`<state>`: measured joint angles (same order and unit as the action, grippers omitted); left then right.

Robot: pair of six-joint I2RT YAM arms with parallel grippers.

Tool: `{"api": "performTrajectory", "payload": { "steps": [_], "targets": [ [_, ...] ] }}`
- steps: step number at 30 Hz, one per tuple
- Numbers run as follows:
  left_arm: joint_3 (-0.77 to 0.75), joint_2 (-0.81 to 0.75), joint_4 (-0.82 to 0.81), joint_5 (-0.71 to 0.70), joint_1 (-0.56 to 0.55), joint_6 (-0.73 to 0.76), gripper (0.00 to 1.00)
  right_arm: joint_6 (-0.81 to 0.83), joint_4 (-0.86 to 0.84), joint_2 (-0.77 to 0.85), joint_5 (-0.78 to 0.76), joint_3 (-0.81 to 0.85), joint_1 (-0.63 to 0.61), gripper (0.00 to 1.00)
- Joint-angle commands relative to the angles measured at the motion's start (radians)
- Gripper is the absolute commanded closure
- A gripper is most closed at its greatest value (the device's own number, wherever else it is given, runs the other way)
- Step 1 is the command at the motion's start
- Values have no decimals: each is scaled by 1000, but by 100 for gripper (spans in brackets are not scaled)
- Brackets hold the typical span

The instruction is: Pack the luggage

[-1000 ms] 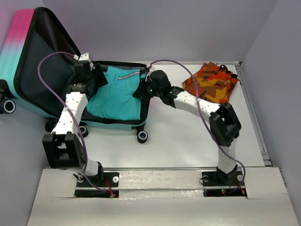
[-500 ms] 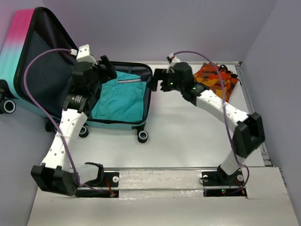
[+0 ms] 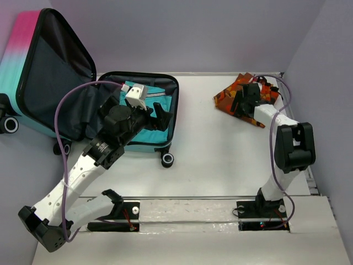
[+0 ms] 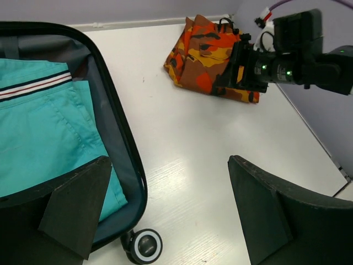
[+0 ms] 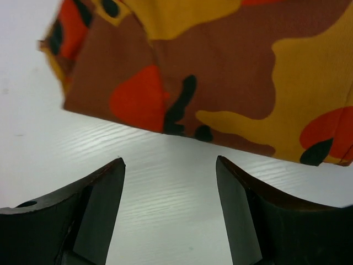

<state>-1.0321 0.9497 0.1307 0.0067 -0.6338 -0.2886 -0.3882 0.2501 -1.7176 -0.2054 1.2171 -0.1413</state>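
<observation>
On the white table (image 3: 220, 149), the pink-to-teal hard-shell suitcase (image 3: 22, 61) lies open at far left. The left gripper (image 4: 170, 160) gapes empty over its rim. The right gripper (image 5: 169, 160), jaws apart and empty, should straddle the orange camouflage cloth (image 5: 220, 66) at its near edge before pinching.

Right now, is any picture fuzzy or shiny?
Right wrist view: the camouflage cloth fills the top and looks a little soft because it is so close. Left wrist view: sharp, with a pale sheen on the table, and the fingers look big and dark. Top view: clear and evenly lit.
</observation>
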Motion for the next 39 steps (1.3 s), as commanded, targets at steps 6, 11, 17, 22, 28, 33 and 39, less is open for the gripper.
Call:
{"api": "performTrajectory", "payload": {
  "steps": [6, 11, 17, 22, 28, 33, 39],
  "targets": [
    [17, -38, -65, 25, -9, 49, 1, 141, 97, -270, -212, 273, 22, 27],
    [12, -32, -68, 61, -7, 49, 1, 141, 179, -407, -175, 348, 22, 43],
    [1, -14, -71, 94, -9, 39, 1, 104, 245, -383, -28, 320, -9, 66],
    [-14, 27, -72, 125, -10, 17, 1, 72, 247, -294, 64, 213, -56, 67],
    [-65, 107, -46, 125, -59, -10, 1, -12, 108, -97, 190, -65, -112, 67],
    [-112, 152, -20, 35, -151, -40, 1, -63, 29, 149, 221, -237, -132, 63],
    [-183, 305, -71, -88, -293, -69, 1, -51, 63, 403, 162, -284, -13, 20]
  ]
}}
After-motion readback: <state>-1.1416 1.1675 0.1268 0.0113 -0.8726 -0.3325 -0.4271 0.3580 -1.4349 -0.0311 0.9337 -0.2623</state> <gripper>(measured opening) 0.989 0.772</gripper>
